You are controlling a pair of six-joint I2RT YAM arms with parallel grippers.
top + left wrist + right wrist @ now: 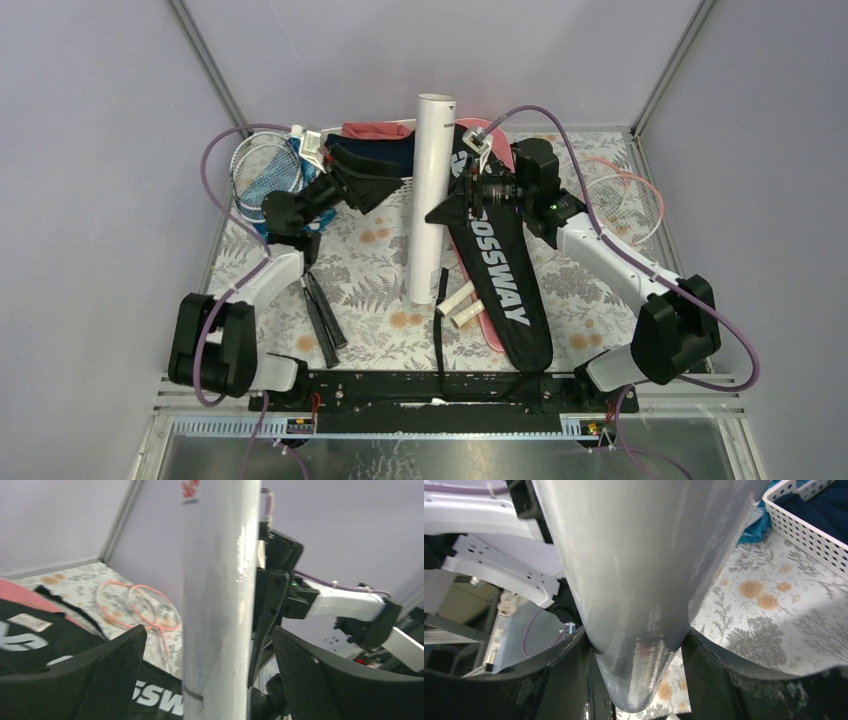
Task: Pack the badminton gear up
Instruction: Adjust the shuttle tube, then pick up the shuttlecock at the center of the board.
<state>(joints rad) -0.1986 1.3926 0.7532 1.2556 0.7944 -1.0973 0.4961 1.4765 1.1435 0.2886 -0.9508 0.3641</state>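
The long white shuttlecock tube (430, 200) stands nearly upright at mid-table. My right gripper (455, 205) is shut on it from the right. In the right wrist view both fingers (569, 680) press the tube (639, 580). My left gripper (385, 172) reaches in from the left and is open. In the left wrist view the tube (220, 595) is still ahead of its open fingertips. The black CROSSWAY bag (505, 290) lies on the pink bag (480, 325). Pink rackets (625, 195) lie at the right, and more rackets (262, 170) at the back left.
The white slatted basket (809, 530) with navy and red clothes (372, 140) stands at the back behind the left gripper. Black handles (322, 315) lie by the left arm, white handles (462, 305) by the tube's foot. Walls enclose the floral table (370, 260).
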